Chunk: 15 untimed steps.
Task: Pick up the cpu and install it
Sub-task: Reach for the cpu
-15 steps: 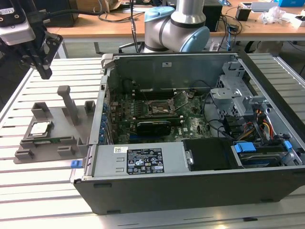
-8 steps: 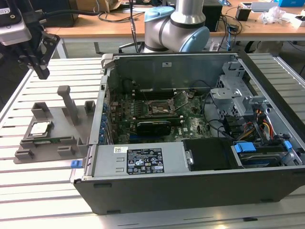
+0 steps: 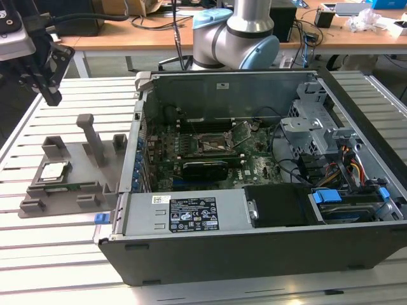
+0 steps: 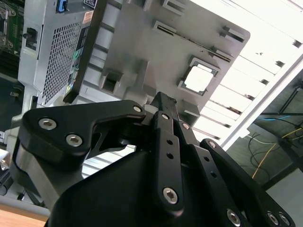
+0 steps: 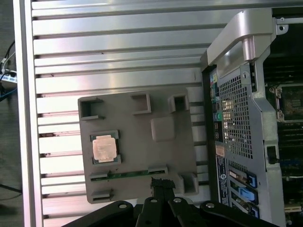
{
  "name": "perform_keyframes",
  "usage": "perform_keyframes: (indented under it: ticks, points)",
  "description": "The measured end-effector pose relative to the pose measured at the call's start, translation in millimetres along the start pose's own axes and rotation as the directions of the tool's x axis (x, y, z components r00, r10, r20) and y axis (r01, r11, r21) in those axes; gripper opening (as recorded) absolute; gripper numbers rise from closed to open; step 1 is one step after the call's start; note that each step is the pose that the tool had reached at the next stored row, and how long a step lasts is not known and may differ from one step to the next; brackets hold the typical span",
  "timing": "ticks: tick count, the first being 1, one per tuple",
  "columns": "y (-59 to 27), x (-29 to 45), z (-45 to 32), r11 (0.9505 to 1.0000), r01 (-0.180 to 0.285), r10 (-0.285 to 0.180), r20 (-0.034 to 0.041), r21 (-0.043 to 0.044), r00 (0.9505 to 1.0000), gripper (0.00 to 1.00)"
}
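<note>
The cpu point(image 3: 53, 171), a small silver square, lies flat in a recess of the grey fixture plate point(image 3: 79, 155) at the exterior view's left, beside the open computer case. It appears in both wrist views as cpu point(image 5: 103, 148) and cpu point(image 4: 199, 78) on the plate point(image 5: 142, 151). My gripper point(image 3: 52, 95) hangs high above the table, above the plate and well clear of the chip. Its black fingers point(image 4: 163, 101) meet at the tips, shut with nothing between them; the gripper point(image 5: 161, 182) sits over the plate's edge. The motherboard socket point(image 3: 210, 145) lies inside the case.
The open computer case point(image 3: 254, 241) fills the middle and the exterior view's right, with high metal walls, cables and a drive cage point(image 3: 311, 121). An upright post point(image 3: 92, 136) rises from the fixture plate. The arm's base point(image 3: 235, 35) stands behind the case on the slatted metal table point(image 3: 57, 254).
</note>
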<state>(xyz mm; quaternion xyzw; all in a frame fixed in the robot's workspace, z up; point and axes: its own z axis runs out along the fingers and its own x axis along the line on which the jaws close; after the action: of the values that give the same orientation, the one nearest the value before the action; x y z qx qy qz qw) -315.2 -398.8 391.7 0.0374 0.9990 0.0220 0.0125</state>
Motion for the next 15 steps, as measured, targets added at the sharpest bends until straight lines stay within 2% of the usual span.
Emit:
perform_keyframes:
  ticks: [15]
  points:
    - [-1.0,12.9,-0.1,1.0,0.0,0.0,0.0,0.0,1.0,0.11]
